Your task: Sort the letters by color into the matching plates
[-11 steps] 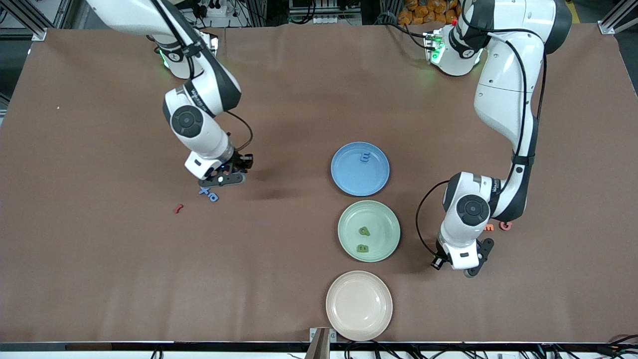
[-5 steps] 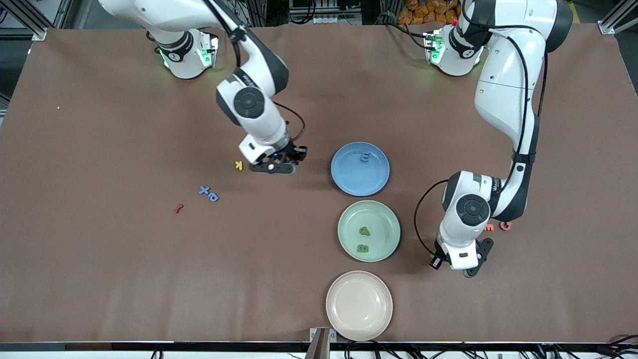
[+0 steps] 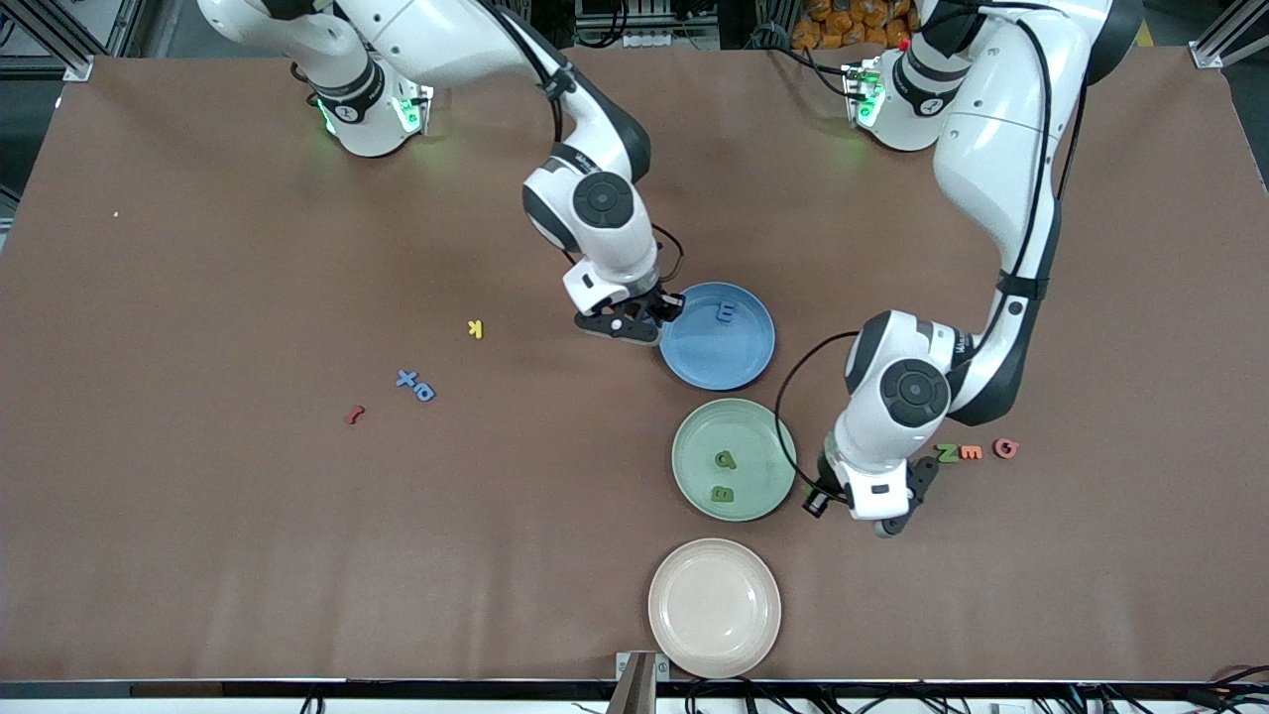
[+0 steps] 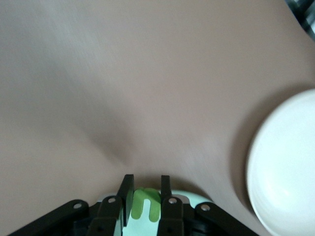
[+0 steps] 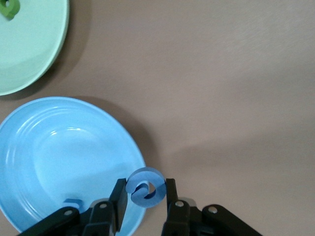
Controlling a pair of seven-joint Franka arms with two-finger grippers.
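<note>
Right pincer (image 5: 143, 196), clamping a blue letter (image 5: 145, 187), moved to blue plate (image 3: 739, 357) rim; left pincer (image 4: 143, 200) grips green letter (image 4: 145, 204).

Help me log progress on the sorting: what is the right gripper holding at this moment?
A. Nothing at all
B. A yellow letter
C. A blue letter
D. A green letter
C: in the right wrist view the right gripper is shut on a blue letter, at the rim of the blue plate.
</note>
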